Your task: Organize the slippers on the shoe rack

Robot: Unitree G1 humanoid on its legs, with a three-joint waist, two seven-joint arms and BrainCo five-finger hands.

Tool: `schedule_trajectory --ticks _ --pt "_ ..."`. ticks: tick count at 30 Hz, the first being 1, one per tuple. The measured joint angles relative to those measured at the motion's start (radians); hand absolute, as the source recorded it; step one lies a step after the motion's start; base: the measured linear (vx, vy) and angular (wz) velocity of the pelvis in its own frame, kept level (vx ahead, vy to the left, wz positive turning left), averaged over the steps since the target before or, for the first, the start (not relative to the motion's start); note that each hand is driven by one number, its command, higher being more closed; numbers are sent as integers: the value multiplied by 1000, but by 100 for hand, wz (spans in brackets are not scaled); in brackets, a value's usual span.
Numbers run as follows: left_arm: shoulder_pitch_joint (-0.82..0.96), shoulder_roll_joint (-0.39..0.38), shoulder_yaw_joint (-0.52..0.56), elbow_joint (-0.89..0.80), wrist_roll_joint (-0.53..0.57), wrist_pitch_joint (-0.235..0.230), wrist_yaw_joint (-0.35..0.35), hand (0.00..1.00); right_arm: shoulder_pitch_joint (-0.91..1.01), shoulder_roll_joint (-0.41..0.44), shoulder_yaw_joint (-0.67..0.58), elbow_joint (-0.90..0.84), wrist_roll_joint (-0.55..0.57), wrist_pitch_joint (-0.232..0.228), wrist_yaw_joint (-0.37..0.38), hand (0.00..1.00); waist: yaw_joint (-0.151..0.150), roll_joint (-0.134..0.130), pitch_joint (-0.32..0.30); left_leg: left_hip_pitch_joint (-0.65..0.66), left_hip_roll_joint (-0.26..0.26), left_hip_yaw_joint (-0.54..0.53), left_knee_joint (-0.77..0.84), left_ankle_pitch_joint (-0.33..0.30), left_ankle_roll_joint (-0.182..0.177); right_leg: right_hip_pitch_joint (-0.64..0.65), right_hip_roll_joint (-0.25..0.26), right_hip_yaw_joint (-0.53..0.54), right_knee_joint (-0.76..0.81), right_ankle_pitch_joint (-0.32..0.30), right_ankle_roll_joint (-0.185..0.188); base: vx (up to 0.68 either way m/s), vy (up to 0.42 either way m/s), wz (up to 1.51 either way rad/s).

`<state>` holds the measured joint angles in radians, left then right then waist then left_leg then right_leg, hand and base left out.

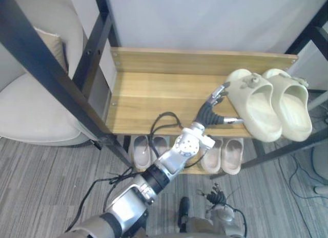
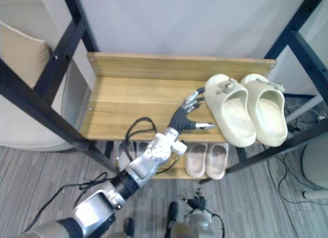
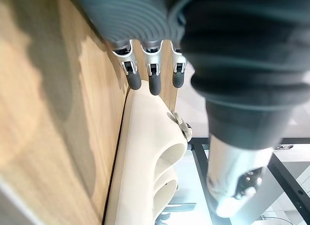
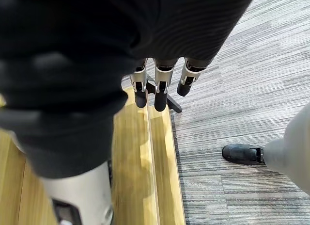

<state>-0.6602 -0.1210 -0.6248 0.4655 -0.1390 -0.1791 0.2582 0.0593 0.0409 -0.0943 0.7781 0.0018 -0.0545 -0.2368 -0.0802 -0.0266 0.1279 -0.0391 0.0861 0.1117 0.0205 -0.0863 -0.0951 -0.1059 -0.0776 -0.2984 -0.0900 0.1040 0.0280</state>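
A pair of cream slippers sits side by side at the right end of the wooden top shelf [image 1: 154, 94], the left slipper [image 1: 256, 108] next to the right slipper [image 1: 293, 102]. My left hand [image 1: 211, 108] reaches over the shelf's front edge. It is open, with straight fingers [image 3: 154, 82] right at the left slipper's [image 3: 145, 157] outer side and the thumb by its heel. I cannot tell whether it touches. My right hand [image 4: 160, 91] hangs low by the rack's front, fingers relaxed and holding nothing.
Two pairs of pinkish slippers lie on the lower shelf, one at the left [image 1: 141, 151] and one at the right [image 1: 231, 155]. Black frame posts [image 1: 46, 68] slant along the left. Beyond them is a beige chair [image 1: 28, 110]. A white wall backs the rack.
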Motion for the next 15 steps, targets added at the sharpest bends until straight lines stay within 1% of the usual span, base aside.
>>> schedule_trajectory --ticks 1,6,7,8,11,13,15 --pt "-3 0 0 9 0 -2 2 0 10 -1 0 -2 0 0 0 0 9 -1 0 5 1 17 3 -6 2 -1 1 10 0 -4 6 -7 2 -19" --pt "-14 1 -8 19 1 -6 3 0 25 -2 0 -16 0 5 0 0 14 -4 2 -1 2 31 21 -20 4 -7 2 27 0 -4 6 8 7 -12" --pt "-22 1 -22 19 1 -7 4 0 28 -2 0 -17 0 5 0 0 19 -6 2 -8 2 41 25 -22 4 -20 1 35 9 -4 6 12 8 -18" --pt "-35 1 -34 19 2 -7 4 0 20 -2 0 -18 0 5 0 0 19 -7 4 -16 2 44 28 -24 5 -43 -2 40 36 -15 8 15 9 -18" --pt "-38 2 -52 19 5 -6 4 0 19 0 -1 -20 0 5 0 0 15 -11 6 -12 2 48 27 -26 6 -52 -3 47 58 -22 2 29 5 -7" --pt "-41 2 -64 19 12 -7 10 0 19 -1 -1 -20 0 5 0 0 15 -14 7 -13 2 49 26 -26 6 -58 -4 51 67 -26 4 13 2 -2" --pt "-46 2 -65 18 21 -7 22 0 10 0 -2 -21 1 5 0 0 19 -20 9 -11 0 71 23 -28 9 -73 -5 68 81 -28 6 13 9 -19"
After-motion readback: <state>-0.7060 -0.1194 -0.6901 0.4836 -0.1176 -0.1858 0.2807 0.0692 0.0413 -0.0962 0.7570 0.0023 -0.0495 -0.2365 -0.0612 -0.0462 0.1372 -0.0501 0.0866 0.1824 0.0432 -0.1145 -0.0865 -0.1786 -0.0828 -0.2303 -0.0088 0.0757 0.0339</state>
